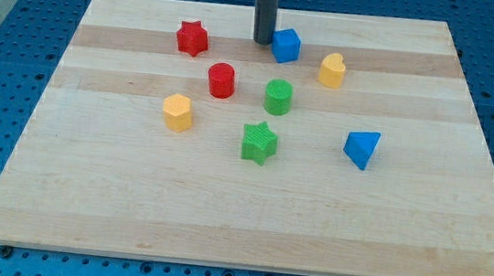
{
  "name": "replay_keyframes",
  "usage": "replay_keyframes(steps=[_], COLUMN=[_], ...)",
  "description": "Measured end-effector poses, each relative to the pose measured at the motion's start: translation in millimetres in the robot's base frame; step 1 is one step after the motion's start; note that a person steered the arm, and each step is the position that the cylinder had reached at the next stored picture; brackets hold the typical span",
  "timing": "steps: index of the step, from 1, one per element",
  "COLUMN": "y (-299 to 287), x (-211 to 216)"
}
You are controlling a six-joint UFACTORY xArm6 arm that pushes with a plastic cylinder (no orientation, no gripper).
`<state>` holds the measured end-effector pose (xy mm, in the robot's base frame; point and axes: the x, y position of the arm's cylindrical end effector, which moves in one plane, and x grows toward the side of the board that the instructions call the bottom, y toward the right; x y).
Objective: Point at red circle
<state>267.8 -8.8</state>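
Note:
The red circle (222,79) stands on the wooden board (130,199), left of the middle and toward the view's top. My tip (263,42) rests on the board near the top edge, just left of the blue cube (285,45). It is above and to the right of the red circle, with a clear gap between them. A red star (192,38) lies to the tip's left.
A green circle (278,96) sits right of the red circle. A yellow heart (331,70) is at the upper right, a yellow hexagon (177,111) at the left, a green star (259,143) in the middle, a blue triangle (362,148) at the right.

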Motion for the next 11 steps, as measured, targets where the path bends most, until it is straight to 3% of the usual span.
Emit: replay_keyframes(steps=[4,11], y=[-24,19], x=[23,64])
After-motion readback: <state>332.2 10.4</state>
